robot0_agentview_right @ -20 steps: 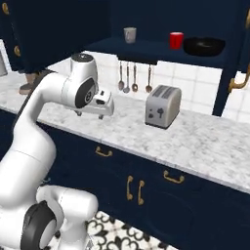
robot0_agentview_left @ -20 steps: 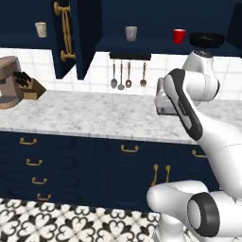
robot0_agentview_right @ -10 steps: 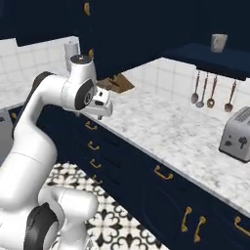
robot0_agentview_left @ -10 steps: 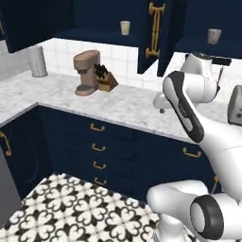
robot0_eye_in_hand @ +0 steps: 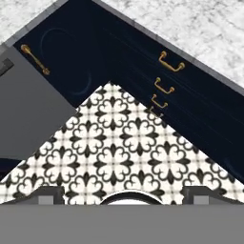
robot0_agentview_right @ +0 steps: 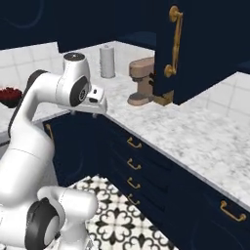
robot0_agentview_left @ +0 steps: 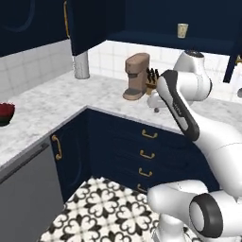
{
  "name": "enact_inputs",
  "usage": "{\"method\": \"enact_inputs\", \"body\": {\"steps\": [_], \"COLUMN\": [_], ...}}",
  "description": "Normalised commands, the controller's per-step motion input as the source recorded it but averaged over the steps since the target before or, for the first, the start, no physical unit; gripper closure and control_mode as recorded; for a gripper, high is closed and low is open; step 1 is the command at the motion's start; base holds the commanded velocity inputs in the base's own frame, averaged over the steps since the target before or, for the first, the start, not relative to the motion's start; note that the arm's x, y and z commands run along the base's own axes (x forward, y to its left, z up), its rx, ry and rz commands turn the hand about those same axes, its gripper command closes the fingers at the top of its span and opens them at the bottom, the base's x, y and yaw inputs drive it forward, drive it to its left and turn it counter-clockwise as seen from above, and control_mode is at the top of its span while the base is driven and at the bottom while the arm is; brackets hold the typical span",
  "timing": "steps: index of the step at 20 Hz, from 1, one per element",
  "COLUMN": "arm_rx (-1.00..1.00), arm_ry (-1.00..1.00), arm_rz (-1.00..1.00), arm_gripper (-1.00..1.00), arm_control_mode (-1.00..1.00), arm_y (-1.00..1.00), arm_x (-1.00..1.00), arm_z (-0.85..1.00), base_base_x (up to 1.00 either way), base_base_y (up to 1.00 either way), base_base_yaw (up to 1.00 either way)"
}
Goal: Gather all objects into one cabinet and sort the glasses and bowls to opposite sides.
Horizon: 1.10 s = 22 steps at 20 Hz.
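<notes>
While end effector (robot0_eye_in_hand: 122,194) gapes, cream mug (robot0_agentview_left: 182,30) well above

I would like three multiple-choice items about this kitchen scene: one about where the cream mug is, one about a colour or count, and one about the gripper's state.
1. Where is the cream mug?
A. on the cabinet shelf
B. on the floor
C. inside a drawer

2. What colour are the drawer pulls?
A. silver
B. brass-gold
C. black

3. How does the gripper stand?
A. shut on a mug
B. shut on a spoon
C. open, holding nothing

Answers:
1. A, because the left base view shows the mug upright on the shelf above the coffee machine.
2. B, because the curved pulls shine gold against the navy drawer fronts.
3. C, because the hand view shows the two fingertips far apart, with only the patterned floor beyond them.
</notes>
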Motion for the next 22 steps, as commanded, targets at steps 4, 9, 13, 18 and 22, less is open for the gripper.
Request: {"method": "enact_inputs", "body": {"steps": [4, 9, 13, 18, 22], "arm_rx": [0.0, 0.0, 0.0, 0.0, 0.0], "arm_ry": [0.0, 0.0, 0.0, 0.0, 0.0], "arm_rz": [0.0, 0.0, 0.0, 0.0, 0.0], "arm_gripper": [-1.0, -1.0, -1.0, -1.0, -1.0], "arm_control_mode": [1.0, 1.0, 1.0, 1.0, 1.0], "arm_y": [0.0, 0.0, 0.0, 0.0, 0.0], "arm_x": [0.0, 0.0, 0.0, 0.0, 0.0], "arm_z": [0.0, 0.0, 0.0, 0.0, 0.0], "base_base_x": [0.55, 0.43, 0.14, 0.29, 0.96], "base_base_y": [0.84, 0.58, -0.16, -0.28, 0.08], "base_base_yaw": [-0.41, -0.56, -0.2, -0.6, -0.35]}}
